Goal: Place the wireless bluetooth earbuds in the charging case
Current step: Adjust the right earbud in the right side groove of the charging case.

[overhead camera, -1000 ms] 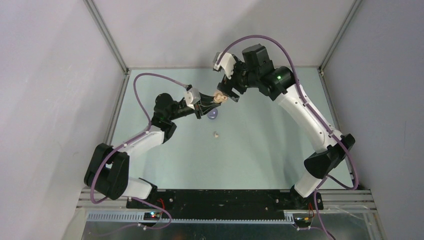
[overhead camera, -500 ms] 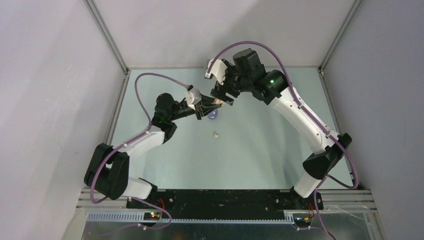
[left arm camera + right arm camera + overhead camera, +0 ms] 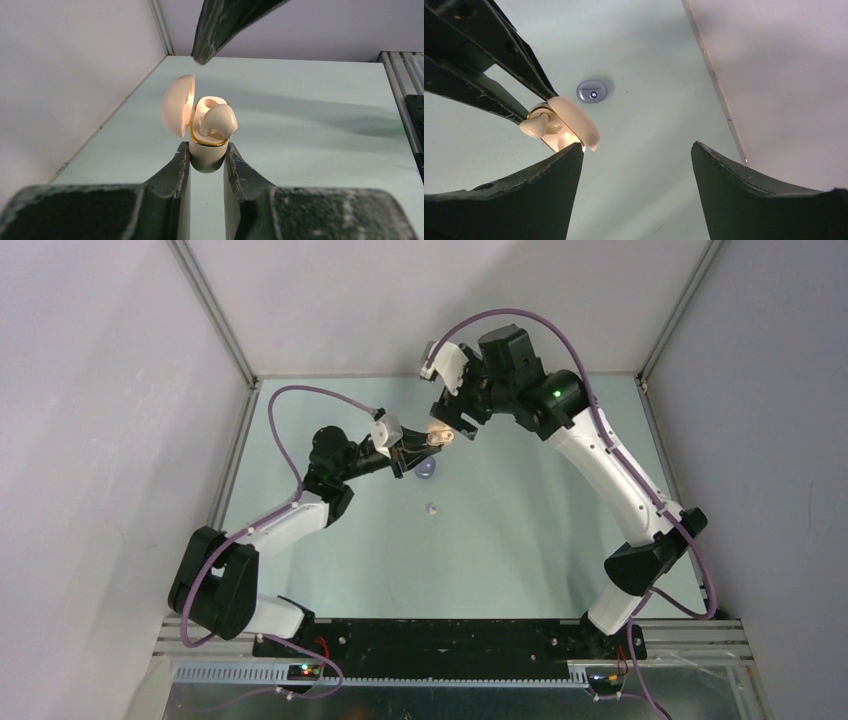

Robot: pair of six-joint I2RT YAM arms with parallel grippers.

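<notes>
The task looks roughly half done. The left gripper (image 3: 207, 152) pinches the lower body of the cream charging case (image 3: 574, 122) between its fingers and holds it up above the table (image 3: 520, 540), towards the far middle of the workspace, with the lid swung open to the left. One cream earbud (image 3: 220, 122) rests in the open mouth of the case. It stands proud of the gold rim and leans to the right, so I judge it placed but perhaps not pressed fully home. Whether the second socket behind it is filled cannot be told from these views. The right gripper (image 3: 638, 150) hangs just beyond and above the case with its fingers spread wide and nothing between them, close to the case but not touching it. A small pale loose earbud (image 3: 431, 508) lies on the table nearer to the arm bases, well below the held case, and it probably has to be fetched and inserted next. A closed purple case (image 3: 426, 470) sits on the table between that bud and the held case. What looks left to do is seat the leaning bud, add the loose one and close the lid.
</notes>
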